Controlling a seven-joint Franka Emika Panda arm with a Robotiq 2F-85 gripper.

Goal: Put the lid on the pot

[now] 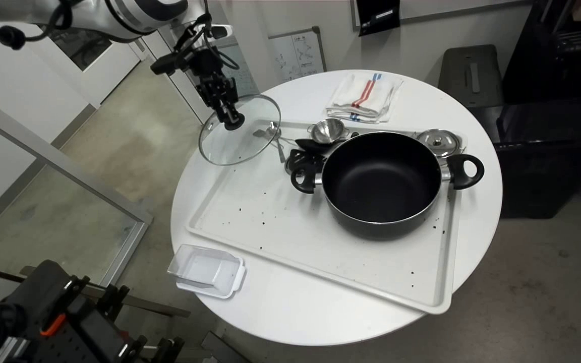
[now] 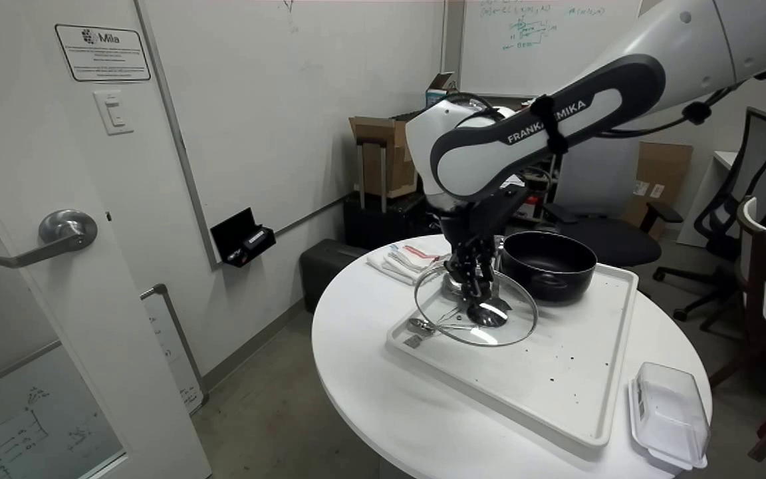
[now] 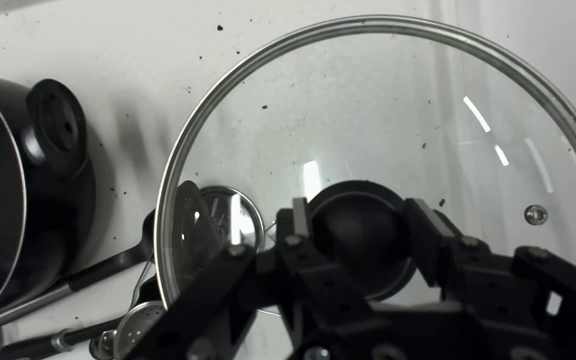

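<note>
The round clear glass lid point(image 3: 368, 110) has a thin metal rim and a black knob. It also shows in both exterior views point(image 1: 242, 146) point(image 2: 516, 316). My gripper point(image 3: 358, 230) is closed around the knob, with one finger on each side. It holds the lid in the air above the tray's edge and utensils, apart from the pot; the lid looks slightly tilted. The gripper also shows in both exterior views point(image 1: 231, 117) point(image 2: 479, 293). The wide black pot point(image 1: 381, 184) stands uncovered on the tray, with two side handles. It also shows in both exterior views point(image 2: 549, 276) and, cut off, at the wrist view's left edge point(image 3: 43, 215).
The white tray point(image 1: 290, 242) lies on a round white table point(image 1: 321, 322). Utensils point(image 1: 306, 161), a small steel cup point(image 1: 328, 131) and a small steel lid point(image 1: 439, 142) lie around the pot. A folded towel point(image 1: 363, 98) is behind; a clear plastic container point(image 1: 210, 272) sits beside the tray.
</note>
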